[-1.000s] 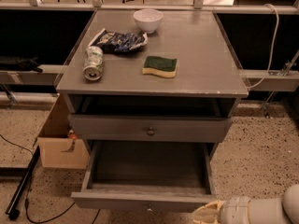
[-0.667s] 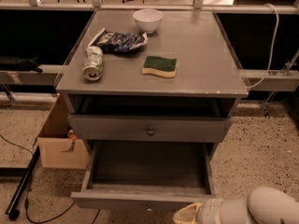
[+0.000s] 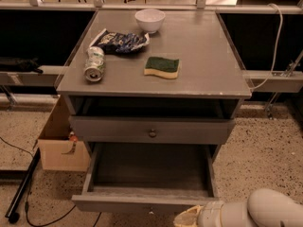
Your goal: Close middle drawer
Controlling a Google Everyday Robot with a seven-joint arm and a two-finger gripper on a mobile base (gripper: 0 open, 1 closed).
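Approach step: gripper (image 3: 187,217) low, just before front of wide-open middle drawer (image 3: 142,203), gripper shut; next, needs square inward push.

The pulled-out grey wooden middle drawer (image 3: 142,203) is set below the grey upper drawer (image 3: 151,129); the cream gripper (image 3: 185,218) is found just before its front, right of centre.

No text can be read on the can (image 3: 94,64), the bag (image 3: 118,41) or the pincer (image 3: 187,218) at bottom edge.
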